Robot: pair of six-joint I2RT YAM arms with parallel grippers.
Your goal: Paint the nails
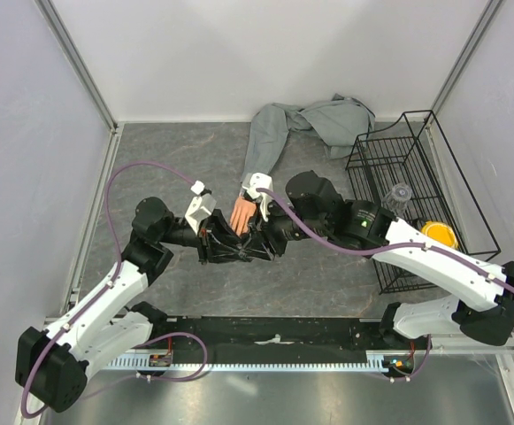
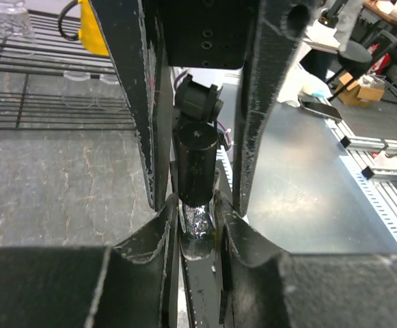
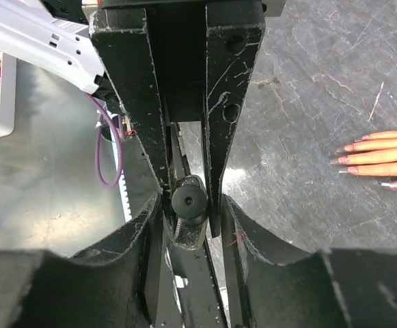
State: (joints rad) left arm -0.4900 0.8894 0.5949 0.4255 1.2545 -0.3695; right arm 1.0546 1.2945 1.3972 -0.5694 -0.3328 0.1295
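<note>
Currently both arms meet over the middle of the tabletop (image 1: 150, 177). The left gripper (image 2: 198, 222) is closed to a narrow gap on the small glass bottle (image 2: 197, 236). The right gripper (image 3: 190, 205) is closing on the bottle's dark cap (image 3: 188, 199). I judge the step in hand to be opening the bottle and drawing the brush.

The nails (image 3: 344, 162) are on the mannequin hand (image 3: 386, 160), which lies flat on the tabletop just beside the grippers. Its fingertips point toward them and touch neither.

Procedure as I would run it:
1. Hold the left grip firm. I cannot tell how far the bottle is tilted, so I keep its mouth uppermost to avoid a spill.
2. Turn the cap with the right wrist only, then withdraw along the bottle's axis so the brush does not scrape the neck. The brush is hidden, so its load is unknown.
3. Approach the nearest fingertip low and slow. Each nail is tiny, so touch lightly and stroke along the finger.
</note>
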